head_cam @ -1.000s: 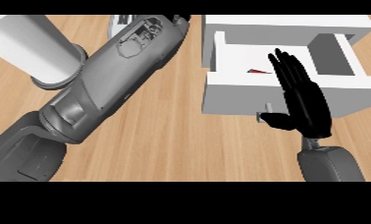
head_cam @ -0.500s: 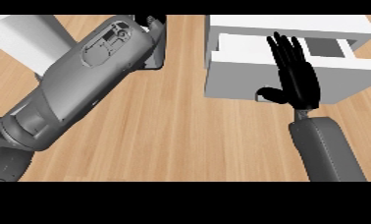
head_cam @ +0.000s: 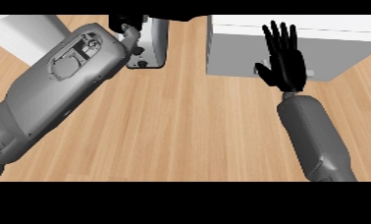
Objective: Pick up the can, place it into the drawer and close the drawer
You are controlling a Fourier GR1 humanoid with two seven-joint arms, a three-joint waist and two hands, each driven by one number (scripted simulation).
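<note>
The white drawer unit (head_cam: 235,46) stands at the upper right, showing only its top and flat front; no open inside is in view. The can is not visible anywhere. My right hand (head_cam: 284,66) is open, fingers straight and pointing away from me, laid flat over the drawer's front beside a small grey handle (head_cam: 311,73). My left forearm fills the left side. Only a dark part of my left hand (head_cam: 127,22) shows at the top edge, partly cut off.
A grey and white appliance (head_cam: 150,46) stands at the top middle, right beside my left hand. A pale block (head_cam: 29,31) sits at the upper left. The wooden counter (head_cam: 188,125) stretches between my two forearms.
The drawer's open inside, seen a second ago with something red in it, no longer shows. My right hand has moved away from me along with the drawer front. My left forearm has moved left and back toward me.
</note>
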